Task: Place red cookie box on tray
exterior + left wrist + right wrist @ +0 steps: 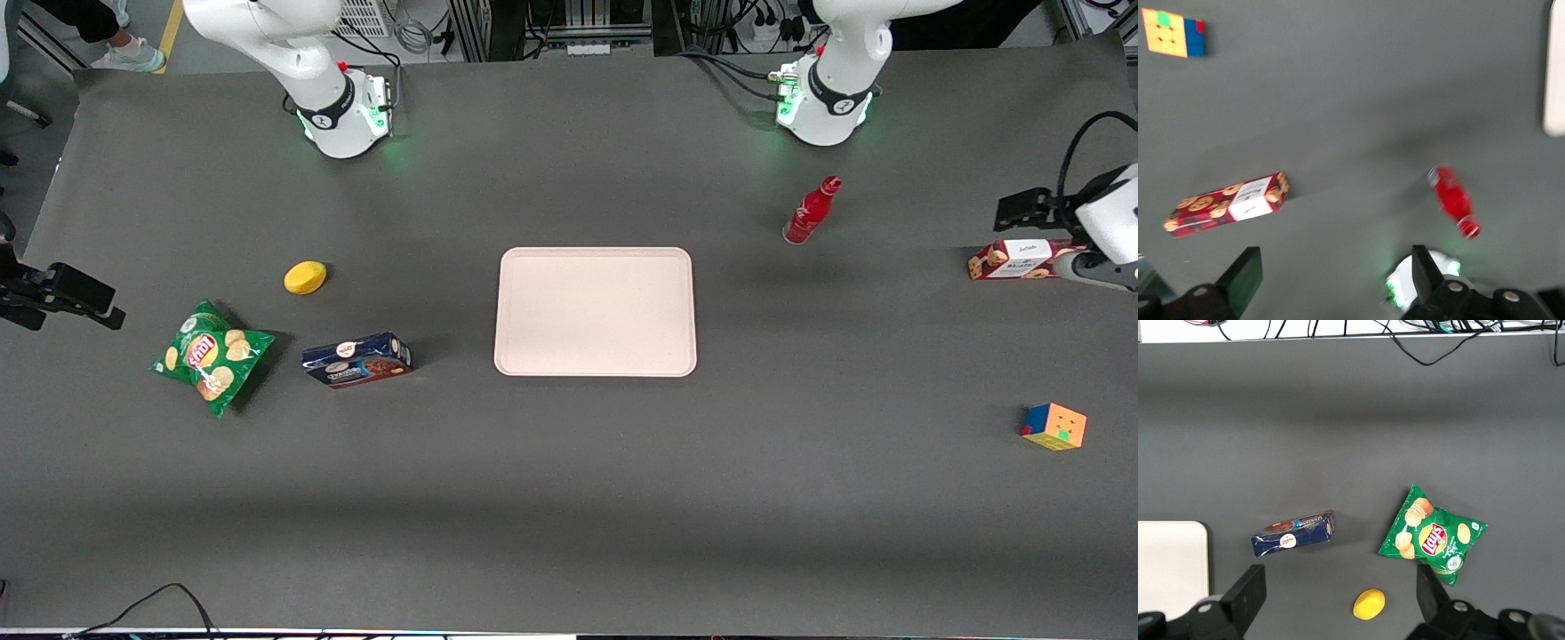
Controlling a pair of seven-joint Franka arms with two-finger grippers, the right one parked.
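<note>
The green chip bag (1432, 539) carries the Lay's logo; it lies toward the parked arm's end. Print on the boxes is illegible. The gripper (1331, 283) hovers above the table.

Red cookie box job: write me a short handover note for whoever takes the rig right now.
Gripper: open, holding nothing, hovering above the table near the red cookie box.
Red cookie box: lying flat on the table at the working arm's end, not yet gripped.
Tray: mid-table, nothing on it.
Done: approach only.
Left: lower onto the box, grip, carry it to the tray, release.
</note>
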